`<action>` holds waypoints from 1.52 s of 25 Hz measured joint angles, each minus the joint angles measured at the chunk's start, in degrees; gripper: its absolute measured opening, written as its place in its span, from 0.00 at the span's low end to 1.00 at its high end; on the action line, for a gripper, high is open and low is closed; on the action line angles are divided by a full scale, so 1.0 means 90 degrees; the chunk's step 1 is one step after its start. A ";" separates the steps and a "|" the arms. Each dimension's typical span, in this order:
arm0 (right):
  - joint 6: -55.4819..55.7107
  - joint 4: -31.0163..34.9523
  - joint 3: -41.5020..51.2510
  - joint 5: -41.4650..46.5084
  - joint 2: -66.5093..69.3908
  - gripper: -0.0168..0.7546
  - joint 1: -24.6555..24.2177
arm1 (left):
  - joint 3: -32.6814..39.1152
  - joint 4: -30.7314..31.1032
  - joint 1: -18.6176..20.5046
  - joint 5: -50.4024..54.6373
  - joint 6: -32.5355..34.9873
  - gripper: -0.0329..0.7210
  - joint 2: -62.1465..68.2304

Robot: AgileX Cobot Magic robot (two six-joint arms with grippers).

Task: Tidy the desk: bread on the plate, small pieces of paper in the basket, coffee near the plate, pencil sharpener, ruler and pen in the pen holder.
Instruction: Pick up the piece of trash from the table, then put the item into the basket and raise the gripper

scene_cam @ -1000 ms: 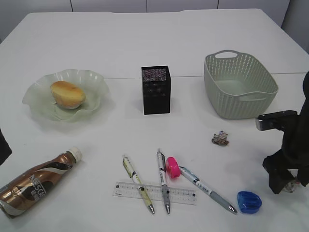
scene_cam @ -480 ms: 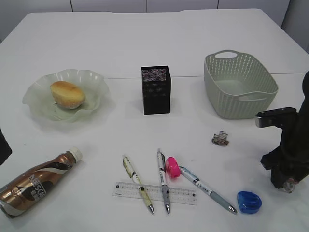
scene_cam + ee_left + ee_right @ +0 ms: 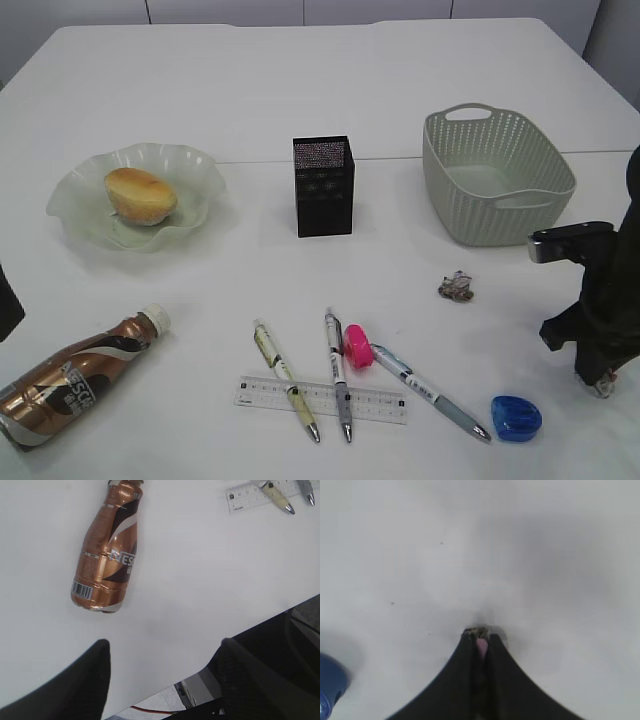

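My right gripper is low over the desk at the right, shut on a small crumpled piece of paper. Another piece of paper lies in front of the grey-green basket. The bread sits on the green plate. The coffee lies on its side at the front left. My left gripper hangs open in front of its base, over the desk's edge. The ruler, three pens, a pink sharpener and a blue sharpener lie in front of the pen holder.
The basket looks empty inside. The desk's front edge runs just under my left gripper in the left wrist view. The blue sharpener lies close to the left of my right gripper.
My right gripper's jaws have closed on the small piece of paper at the right and the arm has shifted slightly. The left arm and the other things have not moved.
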 joint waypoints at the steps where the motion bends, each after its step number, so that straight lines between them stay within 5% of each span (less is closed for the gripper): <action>1: 0.0000 0.0000 0.0000 0.0000 0.0000 0.06 0.0000 | 0.0000 0.0000 0.0000 0.0000 0.0000 0.69 0.0000; 17: 0.0271 0.0171 -0.0658 0.1261 -0.0877 0.04 0.0000 | 0.0000 0.0000 0.0000 0.0000 -0.0222 0.69 0.0000; 29: 0.0309 0.0288 -0.3652 0.1623 -0.1023 0.04 0.0000 | 0.0000 0.0000 0.0000 0.0000 -0.0251 0.69 0.0000; 38: 0.0322 0.0301 -0.4766 0.1302 -0.0113 0.04 0.0000 | 0.0000 0.0000 0.0000 0.0000 -0.0251 0.69 0.0000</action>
